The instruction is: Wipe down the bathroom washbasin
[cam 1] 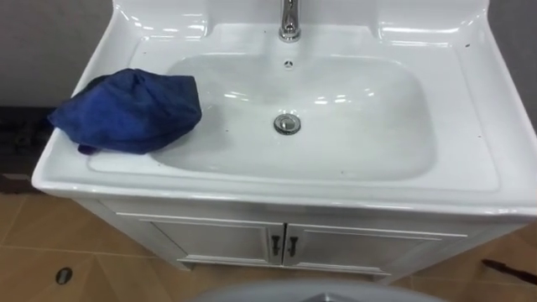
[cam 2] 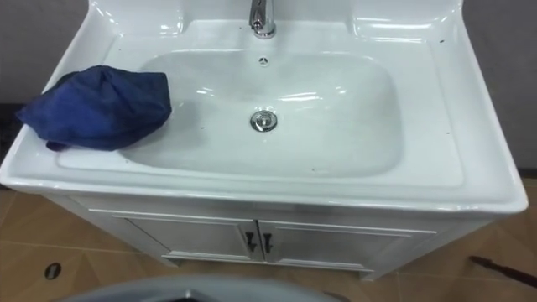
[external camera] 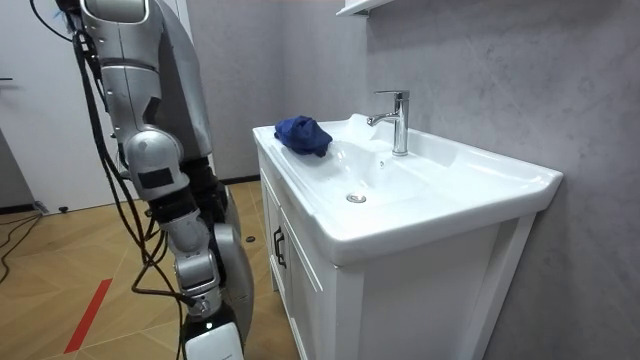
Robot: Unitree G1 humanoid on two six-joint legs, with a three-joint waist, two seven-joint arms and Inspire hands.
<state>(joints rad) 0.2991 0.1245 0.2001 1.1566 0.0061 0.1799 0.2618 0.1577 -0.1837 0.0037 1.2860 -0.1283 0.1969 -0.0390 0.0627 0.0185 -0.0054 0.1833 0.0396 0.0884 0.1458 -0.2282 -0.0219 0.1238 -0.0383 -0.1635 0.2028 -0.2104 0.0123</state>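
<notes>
White basin on a two-door cabinet, robot standing in front of it. Crumpled blue cloth lies on the basin's left rim, partly over the bowl's edge. Right hand hangs low at the robot's side, grip state cannot be told; faucet back centre, drain mid-bowl.

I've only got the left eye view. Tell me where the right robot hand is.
Observer: In the room view the right arm hangs at the robot's side, the right robot hand low beside the white cabinet, apart from the crumpled dark blue cloth.
Operator: Describe the tap above its base.
Observer: The chrome tap stands upright, its spout reaching over the white ceramic basin toward the robot.
Operator: Check overhead.
Observer: A white shelf edge juts from the grey wall above the tap.
</notes>
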